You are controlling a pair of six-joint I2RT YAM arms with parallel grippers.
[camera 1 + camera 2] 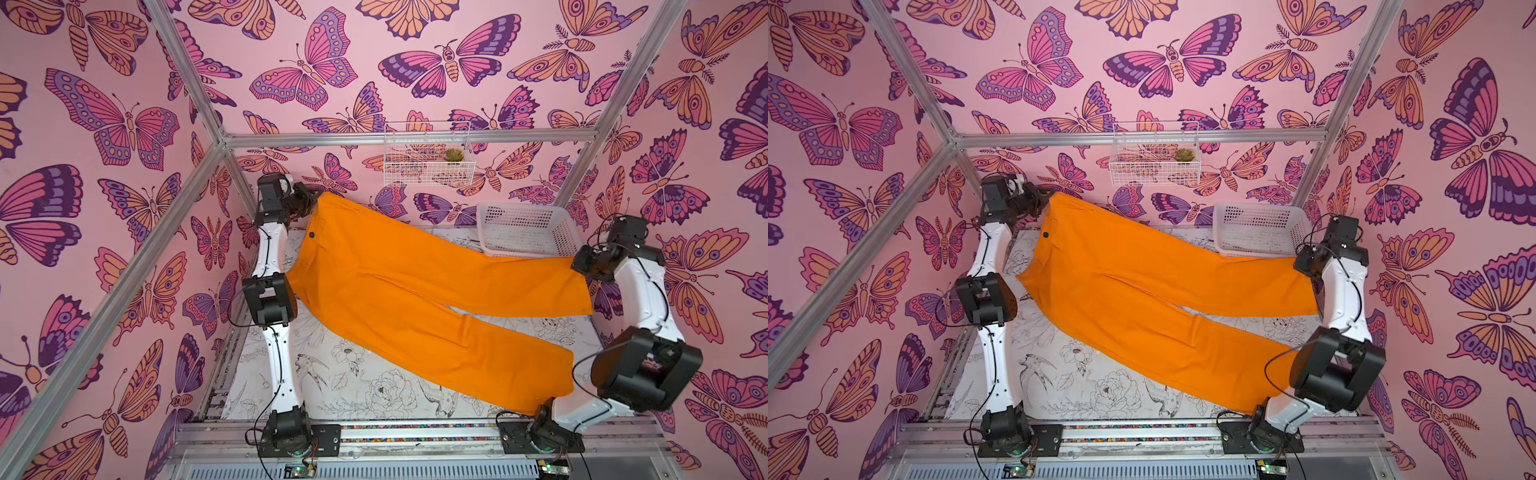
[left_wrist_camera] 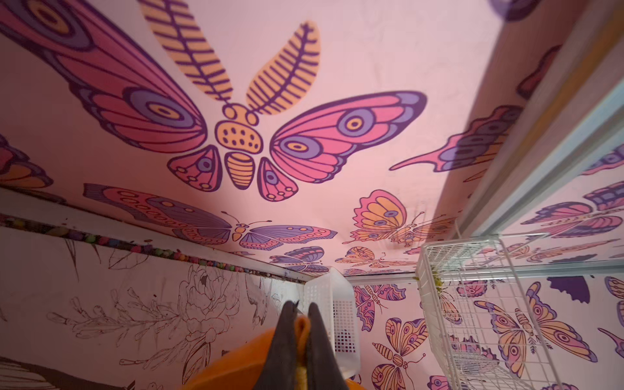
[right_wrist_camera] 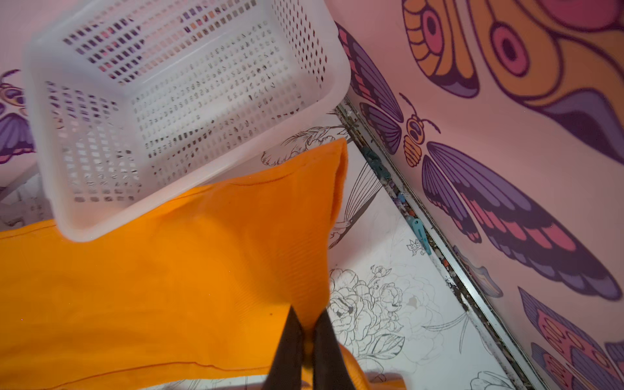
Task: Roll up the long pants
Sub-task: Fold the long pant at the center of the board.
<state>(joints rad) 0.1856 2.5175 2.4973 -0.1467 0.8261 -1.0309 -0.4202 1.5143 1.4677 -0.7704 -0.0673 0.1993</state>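
Both claws pinch the long pants (image 1: 415,291): left claw (image 2: 301,309) pressed together on the waistband corner, right claw (image 3: 308,315) clamping a leg hem, basket (image 3: 216,170) just beyond it.

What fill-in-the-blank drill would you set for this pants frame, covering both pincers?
1. The left pincer is shut on the ____ end of the pants.
2. The right pincer is shut on the hem of one ____.
3. The pants are plain ____ in colour.
4. The small plant sits in a white ____ basket on the back wall.
Missing words: waist; leg; orange; wire.
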